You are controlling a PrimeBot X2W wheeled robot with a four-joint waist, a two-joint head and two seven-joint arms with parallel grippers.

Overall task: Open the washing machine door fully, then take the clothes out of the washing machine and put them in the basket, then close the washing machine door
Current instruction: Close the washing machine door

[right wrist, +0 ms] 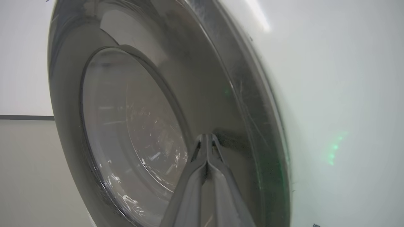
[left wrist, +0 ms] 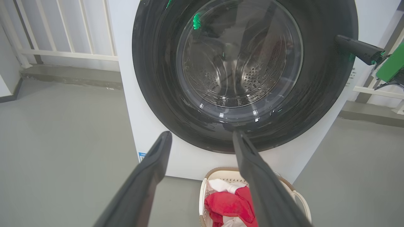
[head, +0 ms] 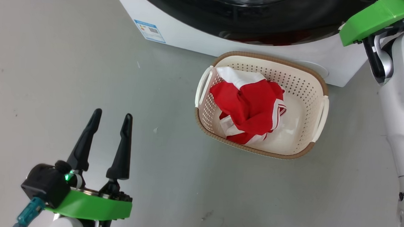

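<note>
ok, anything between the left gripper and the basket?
Nothing to clear. In the head view the stretch from the left gripper to the basket is bare grey floor, apart from a small white speck.

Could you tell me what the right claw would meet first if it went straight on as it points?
The black rim of the washing machine door; the shut right claw points at it, tips seemingly almost on it, though depth is unclear.

Head camera downward, wrist cameras toward washing machine door [left wrist: 240, 56]
</note>
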